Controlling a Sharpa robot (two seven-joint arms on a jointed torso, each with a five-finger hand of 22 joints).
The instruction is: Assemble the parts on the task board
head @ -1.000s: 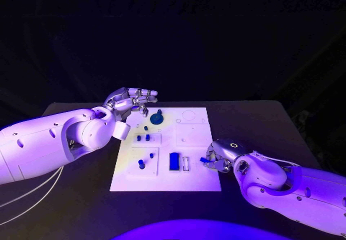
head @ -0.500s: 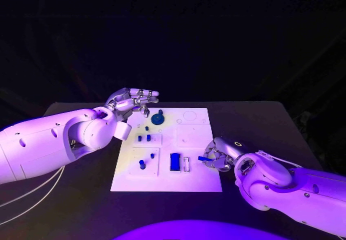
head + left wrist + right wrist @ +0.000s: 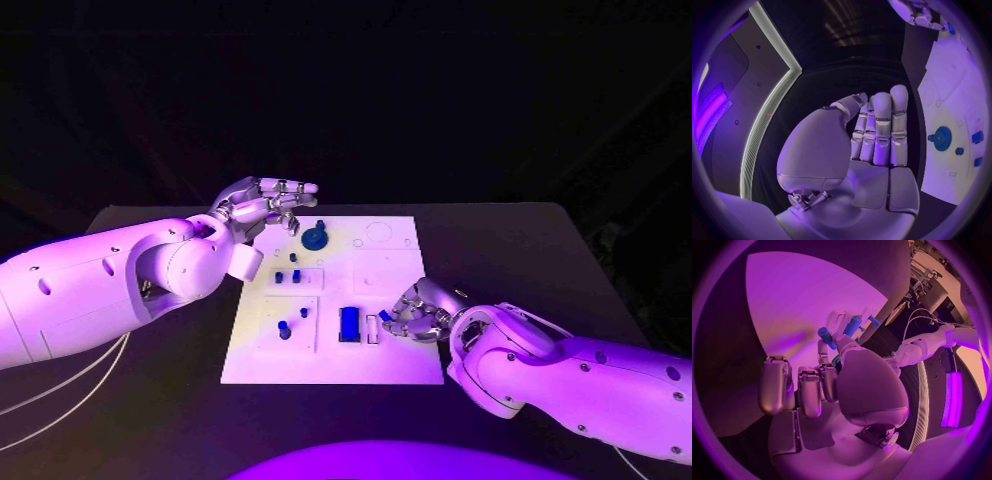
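The black table has a matte, dark top with its far edge running straight across the head view. Thin white cables lie on the table near its left edge, curving toward the front corner.

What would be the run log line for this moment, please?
left hand: raised beyond task board, holds nothing | right hand: pinches small blue part over board's near right area

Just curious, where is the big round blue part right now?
In the head view, the round blue part sits on the task board's far end, just right of the left hand.
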